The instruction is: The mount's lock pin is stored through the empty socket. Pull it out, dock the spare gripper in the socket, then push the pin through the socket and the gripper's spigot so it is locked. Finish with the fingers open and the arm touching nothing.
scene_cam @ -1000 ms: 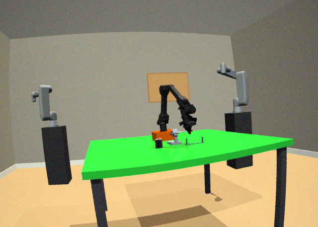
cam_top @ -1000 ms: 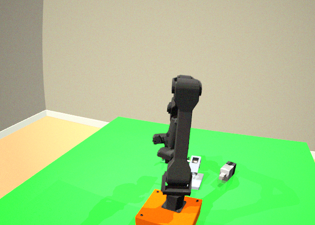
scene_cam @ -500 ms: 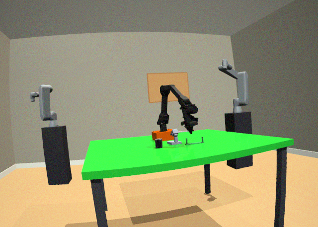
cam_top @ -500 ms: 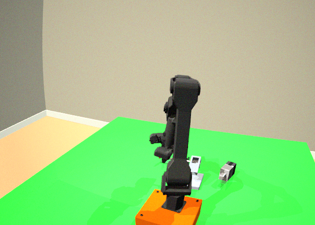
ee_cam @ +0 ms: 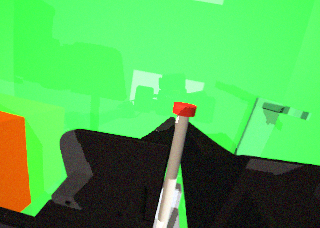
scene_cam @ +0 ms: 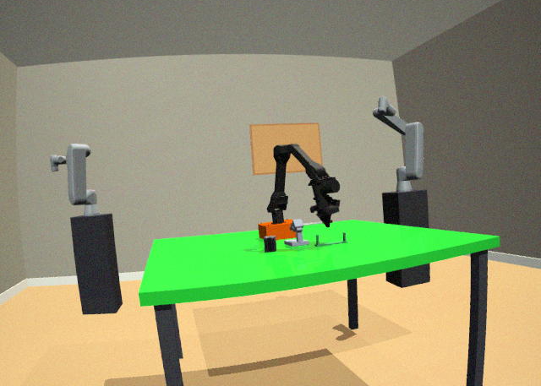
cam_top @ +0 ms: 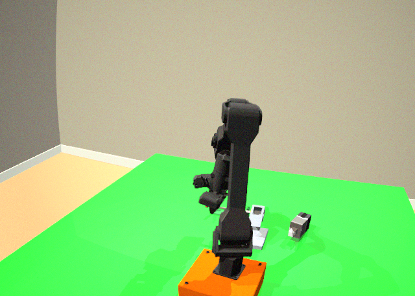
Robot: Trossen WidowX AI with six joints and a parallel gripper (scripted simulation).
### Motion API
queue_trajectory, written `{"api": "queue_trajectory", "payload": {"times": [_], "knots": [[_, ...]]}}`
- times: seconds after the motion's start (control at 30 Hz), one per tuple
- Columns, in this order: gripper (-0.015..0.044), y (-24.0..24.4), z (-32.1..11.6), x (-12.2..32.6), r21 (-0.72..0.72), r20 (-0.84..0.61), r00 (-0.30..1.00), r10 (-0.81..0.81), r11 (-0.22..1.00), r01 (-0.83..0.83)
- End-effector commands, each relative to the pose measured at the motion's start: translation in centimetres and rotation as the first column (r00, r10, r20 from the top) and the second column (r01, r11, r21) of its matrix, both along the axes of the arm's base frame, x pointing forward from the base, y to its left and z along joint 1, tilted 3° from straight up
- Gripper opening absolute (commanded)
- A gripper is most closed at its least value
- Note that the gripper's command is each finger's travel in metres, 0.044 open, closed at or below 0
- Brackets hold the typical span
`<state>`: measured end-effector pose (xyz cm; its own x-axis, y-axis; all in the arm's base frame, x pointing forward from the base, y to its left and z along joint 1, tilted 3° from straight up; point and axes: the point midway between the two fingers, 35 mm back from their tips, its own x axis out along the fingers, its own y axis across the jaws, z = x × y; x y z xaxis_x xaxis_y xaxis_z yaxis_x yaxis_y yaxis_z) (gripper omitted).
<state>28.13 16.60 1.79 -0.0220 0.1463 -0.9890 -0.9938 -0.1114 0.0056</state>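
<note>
My gripper [cam_top: 212,210] [scene_cam: 327,225] [ee_cam: 176,123] is shut on the lock pin [cam_top: 222,208] [ee_cam: 176,148], just behind its red head, and holds it above the table. The pin's shaft runs back toward the mount in the wrist view; in the top view its far end shows at the left edge of the socket [cam_top: 255,220] [scene_cam: 297,224]. I cannot tell whether the tip is still inside. The grey mount stands upright on its base [cam_top: 259,241] [scene_cam: 297,243]. The spare gripper [cam_top: 299,226] [scene_cam: 270,244], a grey and black block with a pale spigot, lies on the table apart from the mount.
Two short dark posts [scene_cam: 317,240] [scene_cam: 344,236] stand on the green table [cam_top: 133,219] [scene_cam: 244,269] beside the mount, on the gripper's side. The arm's orange base [cam_top: 221,279] [scene_cam: 274,231] [ee_cam: 12,163] is near the mount. Two grey arms stand on pedestals beyond the table.
</note>
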Motion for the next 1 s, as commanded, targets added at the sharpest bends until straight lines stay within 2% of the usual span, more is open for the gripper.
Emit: {"api": "queue_trajectory", "payload": {"times": [0.0, 0.97], "knots": [[0.0, 0.4, 0.2, 0.1, 0.0, 0.002, 1.0, -0.006, 1.0, 0.006], [0.0, 2.5, 0.9, -0.1, -0.007, -0.016, 1.0, -0.005, 1.0, 0.005]]}}
